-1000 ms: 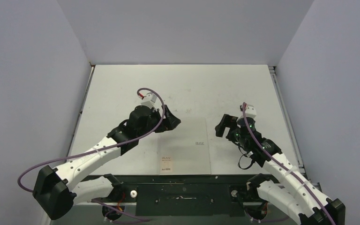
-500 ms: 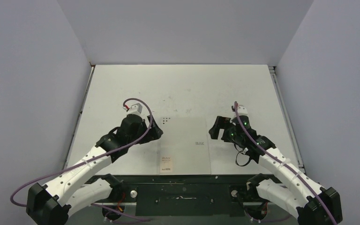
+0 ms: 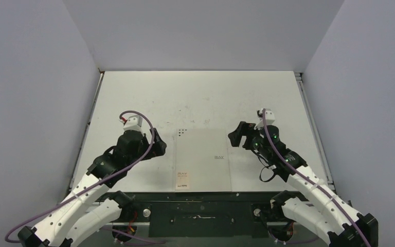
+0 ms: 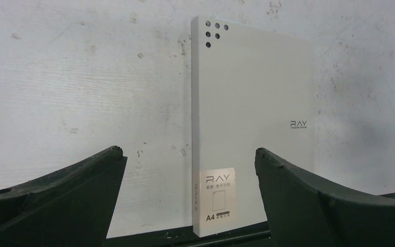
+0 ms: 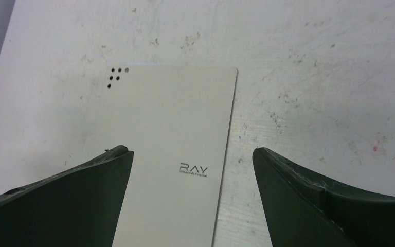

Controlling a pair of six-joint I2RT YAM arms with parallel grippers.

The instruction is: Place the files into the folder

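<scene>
Though unreadable overhead, the sticker (image 4: 218,195) on the folder (image 4: 252,103) (left wrist) reads A4.

Scuffed pale table (image 3: 195,98) boxed in by plain grey walls (image 3: 200,31)

Between the black left jaws, the folder (image 4: 252,103) is pale beige with dark dots; the tabletop (image 4: 82,77) is scuffed white.

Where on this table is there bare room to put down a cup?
The table is bare over its far half, from the folder to the back wall, across the full width. Crowded: the near strip, where the left gripper and right gripper flank the folder.
</scene>
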